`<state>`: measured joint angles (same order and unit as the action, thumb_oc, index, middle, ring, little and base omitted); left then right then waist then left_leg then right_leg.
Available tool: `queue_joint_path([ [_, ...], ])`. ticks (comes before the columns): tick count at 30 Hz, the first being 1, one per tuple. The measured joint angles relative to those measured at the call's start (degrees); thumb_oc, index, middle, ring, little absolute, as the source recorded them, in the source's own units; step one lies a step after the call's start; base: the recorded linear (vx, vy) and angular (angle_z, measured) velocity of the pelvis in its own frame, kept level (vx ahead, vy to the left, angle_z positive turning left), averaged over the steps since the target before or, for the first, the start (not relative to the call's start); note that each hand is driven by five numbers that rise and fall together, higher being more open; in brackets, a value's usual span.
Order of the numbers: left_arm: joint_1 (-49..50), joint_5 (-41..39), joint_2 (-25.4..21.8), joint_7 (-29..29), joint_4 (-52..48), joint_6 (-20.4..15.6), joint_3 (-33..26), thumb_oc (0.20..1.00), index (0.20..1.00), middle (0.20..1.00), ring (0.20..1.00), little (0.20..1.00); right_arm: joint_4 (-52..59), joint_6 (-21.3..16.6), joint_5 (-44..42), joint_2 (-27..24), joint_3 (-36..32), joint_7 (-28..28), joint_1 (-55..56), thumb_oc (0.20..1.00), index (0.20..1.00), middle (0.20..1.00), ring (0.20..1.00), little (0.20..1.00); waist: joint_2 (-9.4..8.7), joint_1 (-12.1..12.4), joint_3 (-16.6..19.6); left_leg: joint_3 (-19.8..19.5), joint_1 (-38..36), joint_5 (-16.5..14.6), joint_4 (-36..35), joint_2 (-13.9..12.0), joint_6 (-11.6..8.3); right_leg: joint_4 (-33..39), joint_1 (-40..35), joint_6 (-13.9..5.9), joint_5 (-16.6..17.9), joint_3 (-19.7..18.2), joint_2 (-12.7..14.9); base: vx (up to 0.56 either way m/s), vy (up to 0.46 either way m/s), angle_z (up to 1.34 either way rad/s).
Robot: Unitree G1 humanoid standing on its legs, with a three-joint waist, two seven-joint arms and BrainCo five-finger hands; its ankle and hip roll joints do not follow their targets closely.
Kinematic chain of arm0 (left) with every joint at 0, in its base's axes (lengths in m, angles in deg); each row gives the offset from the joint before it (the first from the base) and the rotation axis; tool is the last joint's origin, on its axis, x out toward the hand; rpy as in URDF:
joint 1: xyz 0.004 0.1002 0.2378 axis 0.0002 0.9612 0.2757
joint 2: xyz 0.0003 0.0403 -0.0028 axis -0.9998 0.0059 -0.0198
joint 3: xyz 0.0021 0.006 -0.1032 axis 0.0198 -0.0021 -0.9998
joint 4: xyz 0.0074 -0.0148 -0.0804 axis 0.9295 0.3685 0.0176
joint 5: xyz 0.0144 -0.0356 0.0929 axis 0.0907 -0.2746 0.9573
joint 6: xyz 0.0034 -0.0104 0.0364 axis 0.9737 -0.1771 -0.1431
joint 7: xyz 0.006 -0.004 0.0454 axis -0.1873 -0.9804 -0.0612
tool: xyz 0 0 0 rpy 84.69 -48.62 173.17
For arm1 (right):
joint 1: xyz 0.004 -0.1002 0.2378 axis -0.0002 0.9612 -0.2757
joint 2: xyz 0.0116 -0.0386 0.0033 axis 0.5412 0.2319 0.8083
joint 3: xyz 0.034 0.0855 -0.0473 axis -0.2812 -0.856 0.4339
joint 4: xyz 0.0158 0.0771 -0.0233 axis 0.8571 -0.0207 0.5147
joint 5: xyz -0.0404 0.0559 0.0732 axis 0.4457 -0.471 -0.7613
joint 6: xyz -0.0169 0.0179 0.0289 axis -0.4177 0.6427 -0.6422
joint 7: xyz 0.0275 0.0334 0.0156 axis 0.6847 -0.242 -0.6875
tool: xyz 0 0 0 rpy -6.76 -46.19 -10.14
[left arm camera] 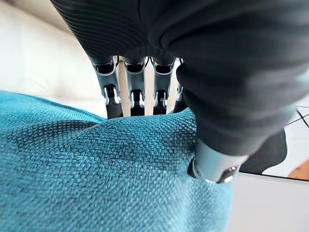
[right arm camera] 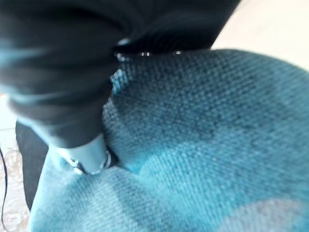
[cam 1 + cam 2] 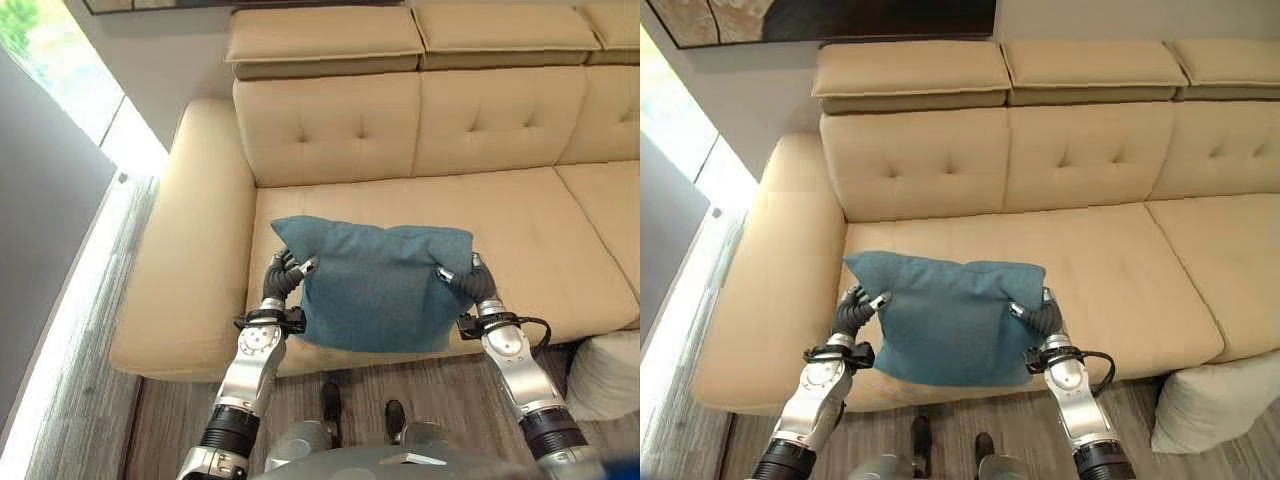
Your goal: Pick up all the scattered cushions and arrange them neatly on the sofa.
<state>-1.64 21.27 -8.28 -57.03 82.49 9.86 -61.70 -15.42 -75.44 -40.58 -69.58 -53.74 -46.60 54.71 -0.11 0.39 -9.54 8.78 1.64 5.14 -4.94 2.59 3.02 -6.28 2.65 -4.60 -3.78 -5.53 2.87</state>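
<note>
A teal cushion (image 3: 375,288) hangs between my two hands above the front edge of the beige sofa's seat (image 3: 520,220). My left hand (image 3: 281,279) pinches its left edge, thumb pressed into the weave and fingers (image 1: 130,92) curled behind the cloth. On the opposite edge my right hand (image 3: 470,281) grips the cushion (image 2: 207,145) the same way, its thumb (image 2: 89,157) dug into the fabric. A white cushion (image 3: 606,374) lies on the floor at the lower right, beside the sofa front.
The sofa has a wide left armrest (image 3: 185,240), a tufted backrest (image 3: 420,120) and headrest pads (image 3: 325,40) on top. A bright window (image 3: 60,70) runs along the left wall. Wood floor (image 3: 160,430) lies in front.
</note>
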Motion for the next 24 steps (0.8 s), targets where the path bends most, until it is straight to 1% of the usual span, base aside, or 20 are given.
queue_joint_path([
  [2,-0.68,-0.01,-1.48,-0.10,0.01,-0.24,-2.72,0.200,0.200,0.200,0.200,0.200,0.11,0.42,0.01,3.07,0.90,-0.13,-2.56,0.200,0.200,0.200,0.200,0.200,0.58,1.09,-0.55,0.28,-2.88,-3.56,-0.27,0.12,1.89,-13.76,5.27,-2.83,-0.63,-0.48,-0.88,0.24,0.137,-0.61],
  [3,-0.25,-0.01,-1.01,-0.25,0.10,-0.21,-3.23,0.200,0.200,0.200,0.200,0.200,0.30,0.45,0.00,3.43,0.95,-0.13,-2.49,0.200,0.200,0.200,0.200,0.200,0.66,0.88,-0.71,0.34,-3.64,-3.86,-0.38,0.08,1.99,-19.63,8.60,-4.07,-1.63,-0.27,-1.21,0.24,-0.028,-0.10],
  [4,0.61,0.00,-0.66,-0.36,0.04,-0.21,-2.92,0.200,0.200,0.200,0.200,0.200,1.19,0.48,0.00,3.35,1.21,-0.10,-0.69,0.200,0.200,0.200,0.200,0.200,0.50,0.09,-0.37,-0.54,-4.64,-4.88,-0.67,0.61,1.52,-20.14,9.54,-4.27,-3.39,0.32,-0.97,0.19,-0.061,0.13],
  [5,0.90,0.00,-0.53,-0.34,0.00,-0.22,-2.83,0.200,0.200,0.200,0.200,0.200,1.28,0.48,0.00,2.64,1.26,-0.10,-0.27,0.200,0.200,0.200,0.200,0.200,0.49,-0.16,-0.13,-0.81,-4.66,-5.35,-0.66,1.12,1.20,-14.34,9.86,-3.81,-3.41,0.24,-0.96,0.11,-0.042,0.26],
  [6,0.94,0.00,-0.39,-0.37,0.03,-0.22,-2.28,0.200,0.200,0.200,0.200,0.200,1.28,0.48,0.00,2.07,1.15,-0.08,-0.47,0.200,0.200,0.200,0.200,0.200,-0.06,-0.08,0.11,-0.77,-4.48,-5.36,-0.59,1.34,1.22,-8.34,10.97,-2.71,-1.71,0.33,-1.19,0.13,-0.088,0.16],
  [7,1.51,0.00,-0.38,-0.37,0.05,-0.18,-2.11,0.200,0.200,0.200,0.200,0.200,1.28,0.50,0.00,1.74,1.15,-0.02,-0.26,0.200,0.200,0.200,0.200,0.200,-0.12,-0.30,0.15,-0.59,-4.56,-5.23,-0.38,1.75,1.11,-4.14,11.69,-2.53,2.13,0.49,-1.61,0.14,-0.152,0.24],
  [8,2.11,-0.01,-0.01,-0.37,0.04,-0.10,-1.89,0.200,0.200,0.200,0.200,0.200,1.30,0.52,0.01,1.54,1.17,-0.01,0.26,0.200,0.200,0.200,0.200,0.200,-0.42,-0.79,0.51,-1.50,-4.83,-5.22,-0.32,2.48,1.17,-3.47,11.24,-1.99,4.35,0.51,-1.51,0.17,-0.214,0.32],
  [10,2.01,-0.03,0.28,-0.41,0.04,-0.09,-1.84,0.200,0.200,0.200,0.200,0.200,1.22,0.56,0.01,1.34,1.18,-0.03,0.34,0.200,0.200,0.200,0.200,0.200,-0.47,-1.06,0.63,-2.86,-4.78,-5.15,-0.10,2.72,1.46,-2.02,10.13,-0.90,5.53,0.82,-2.23,0.10,-0.168,0.41],
  [11,1.76,-0.06,0.60,-0.41,0.04,-0.09,-1.91,0.200,0.200,0.200,0.200,0.200,0.93,0.61,0.01,1.26,1.12,-0.02,0.37,0.200,0.200,0.200,0.200,0.200,-0.46,-1.15,0.68,-4.06,-4.89,-5.10,-0.04,2.53,1.46,0.30,8.74,0.14,6.29,1.01,-3.09,0.09,-0.177,0.64],
  [12,1.67,-0.21,0.84,-0.41,0.05,-0.09,-1.86,0.200,0.200,0.200,0.200,0.200,0.27,0.59,0.01,1.03,1.04,-0.01,0.30,0.200,0.200,0.200,0.200,0.200,-0.85,-1.10,0.88,-4.84,-5.22,-5.10,0.03,2.80,1.46,4.15,6.67,3.00,9.04,1.34,-3.56,0.07,-0.179,0.62],
  [14,2.89,-0.84,2.65,-0.43,0.13,-0.11,-1.87,0.200,0.200,0.200,0.200,0.200,-1.49,0.58,0.00,0.70,0.82,-0.01,0.43,0.200,0.200,0.200,0.200,0.200,-0.12,-0.50,1.06,-7.18,-6.66,-4.85,0.93,2.08,-0.34,6.54,2.17,4.34,8.37,2.74,-3.66,0.09,-0.257,0.62],
  [16,2.42,-0.89,3.07,-0.29,0.12,-0.11,-1.09,0.200,0.200,0.200,0.200,0.200,-2.28,0.41,0.00,0.41,-0.64,-0.03,0.80,0.200,0.200,0.200,0.200,0.200,-0.90,-1.07,0.98,-8.27,-4.42,-5.07,6.54,2.35,-1.06,7.45,0.08,4.67,8.09,4.52,-2.81,0.07,-0.141,0.85],
  [17,1.84,-0.97,2.88,-0.28,-0.03,-0.18,-0.38,0.200,0.200,0.200,0.200,0.200,-2.18,0.41,-0.01,0.41,-1.45,-0.03,0.68,0.200,0.200,0.200,0.200,0.200,-2.18,-0.95,1.20,-7.64,-2.42,-5.34,10.44,3.21,-1.85,8.89,-0.97,5.79,7.41,4.69,-1.55,0.09,-0.081,0.60],
  [18,1.79,-1.03,2.91,-0.33,-0.03,-0.20,-0.54,0.200,0.200,0.200,0.200,0.200,-2.20,0.41,-0.01,0.45,-1.49,-0.03,0.18,0.200,0.200,0.200,0.200,0.200,-2.33,-0.85,1.11,-7.64,-2.08,-5.82,11.30,3.05,-2.43,9.60,-1.53,6.50,7.59,4.67,-1.56,0.10,-0.056,0.40],
  [19,1.53,-1.05,2.45,-0.22,-0.08,-0.21,-0.49,0.200,0.200,0.200,0.200,0.200,-1.98,0.24,-0.02,0.53,-1.76,-0.03,0.11,0.200,0.200,0.200,0.200,0.200,-3.10,-0.70,0.91,-7.07,-0.03,-7.46,13.32,2.48,-3.22,11.20,-2.40,8.66,7.30,4.00,-1.54,0.11,-0.036,0.11],
  [20,1.51,-1.04,2.12,-0.08,-0.15,-0.21,-0.40,0.200,0.200,0.200,0.200,0.200,-1.99,0.23,-0.01,0.55,-1.88,-0.04,0.13,0.200,0.200,0.200,0.200,0.200,-3.60,-0.56,0.63,-6.36,0.80,-7.66,12.58,1.22,-3.40,11.51,-2.56,8.84,7.19,3.80,-1.59,0.11,0.007,0.08],
  [21,1.52,-1.03,2.12,-0.07,-0.14,-0.20,-0.24,0.200,0.200,0.200,0.200,0.200,-2.00,0.24,-0.01,0.54,-2.09,-0.04,0.14,0.200,0.200,0.200,0.200,0.200,-4.35,-0.66,0.21,-6.05,2.50,-7.26,8.95,-1.39,-3.92,11.51,-2.56,8.89,7.20,3.72,-1.59,0.11,0.034,-0.06],
  [22,1.49,-1.03,2.12,0.01,-0.14,-0.19,-0.07,0.200,0.200,0.200,0.200,0.200,-2.01,0.24,-0.01,0.48,-2.28,-0.04,0.15,0.200,0.200,0.200,0.200,0.200,-4.43,-0.76,0.15,-6.24,3.42,-6.41,7.86,-2.25,-4.59,11.52,-2.41,8.72,7.23,3.48,-1.67,0.11,0.063,-0.33],
  [23,1.68,-1.02,2.10,0.01,-0.14,-0.17,-0.05,0.200,0.200,0.200,0.200,0.200,-2.01,0.23,-0.01,0.38,-2.29,-0.05,0.09,0.200,0.200,0.200,0.200,0.200,-4.14,-0.37,0.29,-6.35,3.15,-4.74,7.66,-2.81,-5.33,11.47,-2.20,8.32,7.39,2.32,-2.08,0.10,0.078,-0.50],
  [24,1.54,-1.00,2.14,0.01,-0.14,-0.16,-0.09,0.200,0.200,0.200,0.200,0.200,-1.99,0.22,-0.01,0.38,-2.34,-0.04,0.11,0.200,0.200,0.200,0.200,0.200,-3.02,-1.00,0.46,-6.16,1.71,-4.13,5.75,-3.71,-5.00,11.46,-2.15,7.53,7.65,1.61,-2.86,0.18,0.122,-0.56],
])
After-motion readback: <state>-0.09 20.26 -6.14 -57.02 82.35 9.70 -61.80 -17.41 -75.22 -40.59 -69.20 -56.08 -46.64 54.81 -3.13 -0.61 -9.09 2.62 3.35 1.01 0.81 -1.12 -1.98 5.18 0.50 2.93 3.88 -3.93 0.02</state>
